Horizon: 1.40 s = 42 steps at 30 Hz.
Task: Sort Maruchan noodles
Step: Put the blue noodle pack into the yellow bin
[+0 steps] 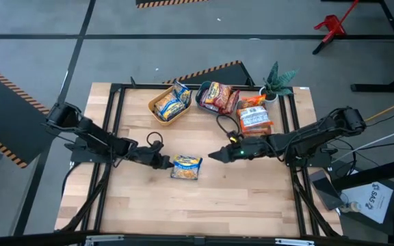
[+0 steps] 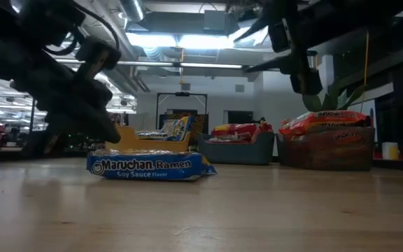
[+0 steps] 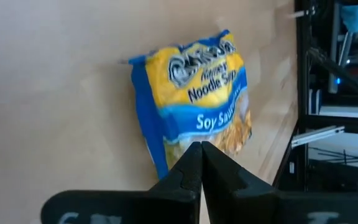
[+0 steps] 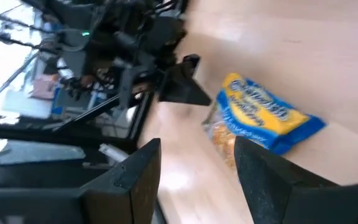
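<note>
One yellow-and-blue Maruchan packet (image 1: 186,167) lies flat on the table's middle, clear in the low view (image 2: 149,165). My left gripper (image 1: 163,162) is shut, and its tips (image 3: 201,148) stand just above the packet's left end (image 3: 166,155); the low view shows a gap between them. My right gripper (image 1: 214,156) is open (image 4: 194,149), raised off the table to the packet's right and pointing at it. Other packets sit in three bins at the far edge.
Along the far edge stand a yellow bin (image 1: 157,113) with yellow-and-blue packets, a dark bin (image 1: 202,100) with red ones and a bin (image 1: 265,130) with orange ones. A potted plant (image 1: 278,80) sits at the far right corner. Bare wood lies toward the near edge.
</note>
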Available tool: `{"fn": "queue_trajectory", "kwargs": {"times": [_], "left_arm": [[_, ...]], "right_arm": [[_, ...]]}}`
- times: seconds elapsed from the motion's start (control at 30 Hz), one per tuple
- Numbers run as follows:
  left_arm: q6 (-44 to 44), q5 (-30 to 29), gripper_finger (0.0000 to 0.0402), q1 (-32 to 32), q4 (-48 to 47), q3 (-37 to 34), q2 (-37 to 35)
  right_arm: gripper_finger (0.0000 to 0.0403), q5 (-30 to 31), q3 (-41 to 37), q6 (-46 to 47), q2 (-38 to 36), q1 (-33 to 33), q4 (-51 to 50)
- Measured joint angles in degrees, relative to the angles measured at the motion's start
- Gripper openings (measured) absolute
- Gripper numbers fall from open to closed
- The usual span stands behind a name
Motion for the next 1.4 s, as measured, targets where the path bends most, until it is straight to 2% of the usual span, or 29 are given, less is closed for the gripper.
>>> {"fn": "queue_trajectory", "kwargs": {"times": [0.23,0.4,0.7,1.07,1.2,1.4], "left_arm": [[2.17,3.18,0.0,2.4,0.42,0.07,2.54],[2.15,5.53,0.0,1.84,1.42,0.33,5.33],[1.55,5.48,0.0,1.45,0.16,0.53,7.54],[-2.22,7.88,0.0,1.34,-2.33,0.61,7.52],[-4.93,7.83,0.0,0.35,-3.57,0.61,7.41],[-6.09,7.64,0.0,0.25,-4.82,0.72,7.32]], "right_arm": [[0.0188,3.27,-0.02,1.39,0.05,-0.11,-3.29],[0.0188,3.3,-0.02,1.39,0.07,-0.11,-4.08],[0.0201,2.88,-0.11,4.46,2.0,0.43,-13.99],[0.028,1.78,0.02,9.69,10.56,2.61,-4.39],[0.0289,2.62,1.14,9.7,12.04,2.62,-2.86],[0.0289,2.71,5.49,4.29,14.72,2.53,-5.08]]}}
